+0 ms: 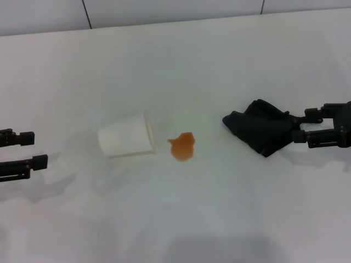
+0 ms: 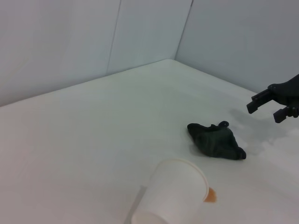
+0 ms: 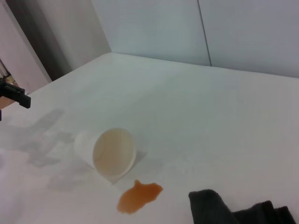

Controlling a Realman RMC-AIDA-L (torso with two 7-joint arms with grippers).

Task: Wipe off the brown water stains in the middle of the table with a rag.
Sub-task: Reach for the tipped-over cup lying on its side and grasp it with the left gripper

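At the far left we see the left gripper (image 1: 24, 150) raised over the table (image 1: 181, 60), its two fingers spread apart with nothing between them. Well out beyond its open jaws, a white paper cup (image 1: 127, 142) lies tipped on its side, its mouth turned away from that gripper toward the middle of the table. Just past the cup's rim sit the brown water stains (image 1: 182, 147), a small orange-brown blotch with a ragged outline, close to the cup but apart from everything else.

Further right we find the rag (image 1: 261, 131), a crumpled black cloth resting on the table between the blotch and the right gripper (image 1: 300, 127). That gripper's jaws stand open, fingertips in the air near the rag; they do not touch it, and they are not closed on it. From the left wrist view, the right gripper appears raised, beyond the cloth.
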